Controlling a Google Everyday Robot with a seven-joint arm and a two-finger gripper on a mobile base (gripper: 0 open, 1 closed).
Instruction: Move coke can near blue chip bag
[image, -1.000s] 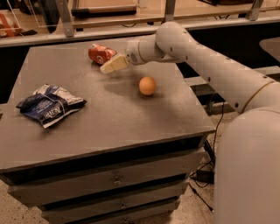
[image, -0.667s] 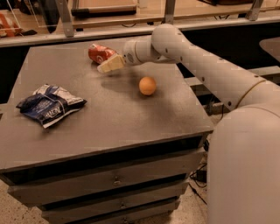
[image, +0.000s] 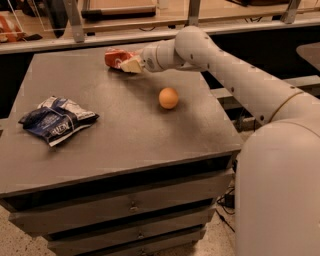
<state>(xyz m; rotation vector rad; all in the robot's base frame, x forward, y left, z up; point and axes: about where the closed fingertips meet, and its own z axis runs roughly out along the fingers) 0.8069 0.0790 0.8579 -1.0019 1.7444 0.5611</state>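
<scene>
Claw at the far edge of the bench, touching the coke can lying on its side just left of it. Cannot tell whether spread or pinching. Blue chip bag well apart, left and nearer; orange ball near, right and nearer.

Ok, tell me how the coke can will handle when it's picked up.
The coke can seems tipped on its side beside the gripper near the far edge of the table, so it may roll if nudged. It looks small and metallic, probably light yet stiff; a hard squeeze might dent it.
</scene>
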